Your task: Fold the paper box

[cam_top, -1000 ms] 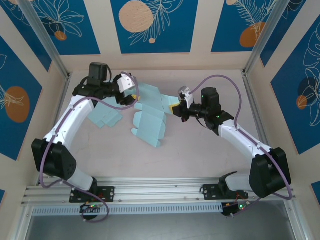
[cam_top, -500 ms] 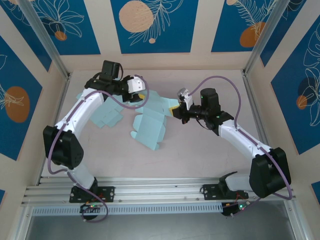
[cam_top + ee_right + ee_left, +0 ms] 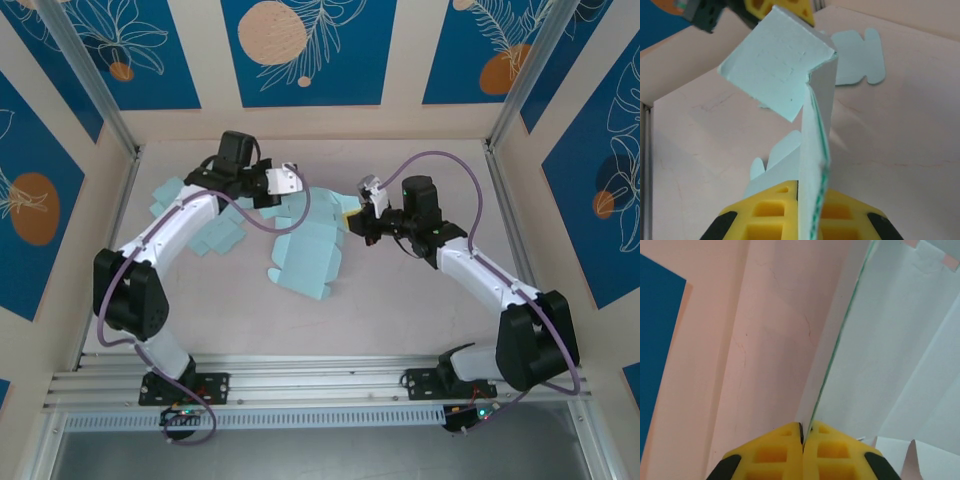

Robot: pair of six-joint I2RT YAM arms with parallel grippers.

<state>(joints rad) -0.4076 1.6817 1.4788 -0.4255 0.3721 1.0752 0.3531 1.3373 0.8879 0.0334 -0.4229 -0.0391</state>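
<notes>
The paper box (image 3: 305, 255), a pale blue blank partly raised, lies at the centre of the table (image 3: 400, 310). One upright panel (image 3: 777, 65) is creased over at its top.

The left gripper (image 3: 290, 183) has swung in from the left and gone from spread to pressed together. Its yellow pads (image 3: 785, 452) now pinch a thin edge of the box's far flap. The right gripper (image 3: 352, 220) has kept its pinch on the box's right-hand panel (image 3: 812, 150).

Judgement: both arms now hold the box, so a fold between the two holds can proceed.

Spare blanks (image 3: 212, 237) lie flat well to the left.
</notes>
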